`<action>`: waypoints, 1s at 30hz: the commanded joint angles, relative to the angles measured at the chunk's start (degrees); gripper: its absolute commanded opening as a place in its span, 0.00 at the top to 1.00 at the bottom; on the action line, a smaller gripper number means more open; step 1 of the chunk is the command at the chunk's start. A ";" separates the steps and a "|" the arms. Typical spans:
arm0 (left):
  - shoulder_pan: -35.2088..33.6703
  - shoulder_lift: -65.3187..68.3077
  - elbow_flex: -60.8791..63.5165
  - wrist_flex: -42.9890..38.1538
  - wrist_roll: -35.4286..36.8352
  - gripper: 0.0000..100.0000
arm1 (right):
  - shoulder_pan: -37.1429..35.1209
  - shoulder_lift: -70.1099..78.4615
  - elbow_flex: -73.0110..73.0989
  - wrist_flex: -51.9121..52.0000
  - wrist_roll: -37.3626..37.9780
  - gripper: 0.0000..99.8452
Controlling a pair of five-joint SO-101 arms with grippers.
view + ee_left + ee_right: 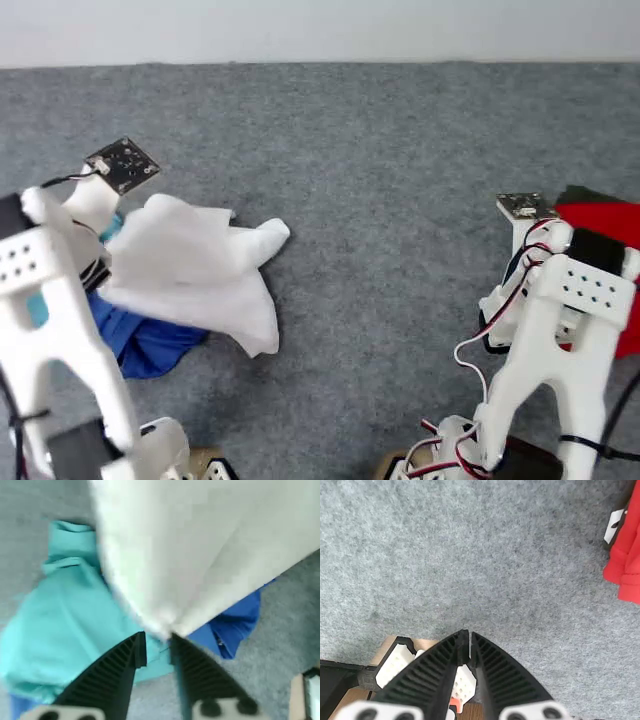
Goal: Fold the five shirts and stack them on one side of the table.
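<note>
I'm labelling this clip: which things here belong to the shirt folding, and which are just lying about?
Job: white cloth shirt in the left gripper; teal cloth shirt; blue cloth shirt; red cloth shirt.
Just lying about: white plastic connector block; grey felt table cover.

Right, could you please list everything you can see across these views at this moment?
white shirt: one, white, left side of the table, lifted by the left pincer, draped over the blue shirt.
blue shirt: one, blue, under the white shirt.
teal shirt: one, teal, below the left pincer, next to the blue shirt.
red shirt: one, red, right edge of the table.
table: one, grey carpet-like surface.
left arm: one, white, near left.
right arm: one, white, near right.
left pincer: one, black, shut on the white shirt.
right pincer: one, black, shut, empty, above bare grey surface.
</note>
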 commanded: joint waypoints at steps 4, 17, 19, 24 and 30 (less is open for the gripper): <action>3.78 -9.85 -0.75 0.70 6.59 0.80 | -0.66 -2.33 -0.35 2.15 -0.53 0.99; 31.65 8.44 -1.71 -9.85 24.79 0.80 | -0.66 -2.24 -0.35 2.07 -0.53 0.99; 33.76 14.42 -3.74 -11.78 25.05 0.80 | -0.66 -2.24 -0.35 2.07 -0.53 0.99; 35.78 28.92 -13.32 -14.24 25.14 0.80 | -0.66 -2.24 -0.26 2.15 -0.62 0.99; 36.92 43.34 -27.21 -13.98 25.14 0.80 | -0.57 -2.33 0.18 2.15 -0.62 0.99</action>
